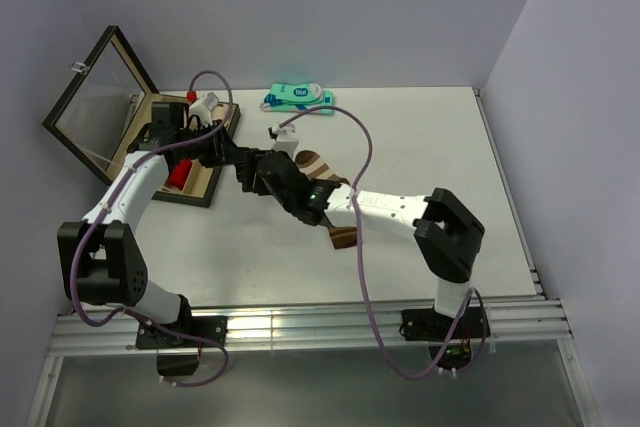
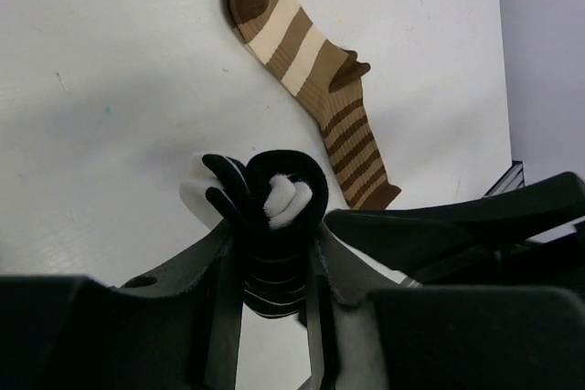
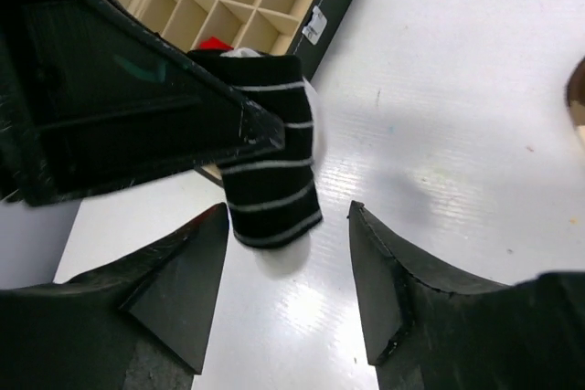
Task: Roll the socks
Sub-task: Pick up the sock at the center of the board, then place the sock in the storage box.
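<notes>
The black sock (image 2: 274, 191) with thin white stripes is rolled into a bundle, its white toe showing at the core. My left gripper (image 2: 274, 248) is shut on this roll, a finger pressed to each side. In the right wrist view the same black sock (image 3: 270, 184) hangs well above the table. My right gripper (image 3: 288, 226) stands open right in front of it, its fingers apart from the fabric. The brown sock (image 2: 306, 70) with tan bands lies flat on the table beyond. From above, the two grippers (image 1: 258, 169) meet at mid-table, and the brown sock (image 1: 318, 162) is partly under the right arm.
A dark wooden box (image 1: 205, 187) with compartments and an open glass lid (image 1: 95, 107) stands at the left, close behind the left arm. A flat pair of teal-and-white socks (image 1: 298, 97) lies at the table's far edge. Purple cables loop over both arms.
</notes>
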You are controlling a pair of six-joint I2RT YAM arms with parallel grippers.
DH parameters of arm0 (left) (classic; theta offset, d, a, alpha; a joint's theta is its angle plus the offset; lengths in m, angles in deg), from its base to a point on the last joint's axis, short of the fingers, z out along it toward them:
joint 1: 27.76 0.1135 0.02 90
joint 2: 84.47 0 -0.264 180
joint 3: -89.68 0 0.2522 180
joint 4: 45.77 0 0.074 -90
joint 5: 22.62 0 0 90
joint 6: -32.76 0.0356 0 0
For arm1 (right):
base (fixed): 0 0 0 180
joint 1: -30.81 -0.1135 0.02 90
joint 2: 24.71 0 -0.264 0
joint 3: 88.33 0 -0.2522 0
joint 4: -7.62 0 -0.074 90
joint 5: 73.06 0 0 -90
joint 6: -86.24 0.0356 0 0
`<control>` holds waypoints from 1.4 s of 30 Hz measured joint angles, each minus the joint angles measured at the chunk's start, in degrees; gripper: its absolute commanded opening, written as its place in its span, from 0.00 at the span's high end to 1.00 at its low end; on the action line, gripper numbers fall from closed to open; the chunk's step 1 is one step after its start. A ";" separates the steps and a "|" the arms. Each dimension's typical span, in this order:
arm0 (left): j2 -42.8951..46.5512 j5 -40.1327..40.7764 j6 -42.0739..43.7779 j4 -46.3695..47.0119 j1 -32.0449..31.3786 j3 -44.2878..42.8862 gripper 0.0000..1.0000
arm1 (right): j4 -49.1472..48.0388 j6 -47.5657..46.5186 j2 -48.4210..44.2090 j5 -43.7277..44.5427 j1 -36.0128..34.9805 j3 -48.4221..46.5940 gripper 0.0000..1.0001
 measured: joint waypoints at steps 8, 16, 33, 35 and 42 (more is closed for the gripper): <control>-2.91 -2.47 7.26 -4.76 0.61 -5.11 1.00 | -0.37 0.07 -11.15 1.25 0.00 9.07 0.34; -16.35 -7.72 25.97 -20.04 7.67 -19.34 1.00 | -0.46 0.20 -19.04 2.60 0.09 19.17 0.34; -36.81 -8.13 56.22 -45.68 13.53 -37.18 1.00 | -1.68 0.22 -20.41 2.99 0.55 24.04 0.34; -37.75 -7.85 56.78 -46.10 13.88 -38.16 1.00 | -1.75 0.22 -20.41 2.99 0.55 24.52 0.34; -41.33 -6.25 56.74 -46.14 15.58 -40.72 1.00 | -1.97 0.24 -20.41 2.99 0.57 25.18 0.34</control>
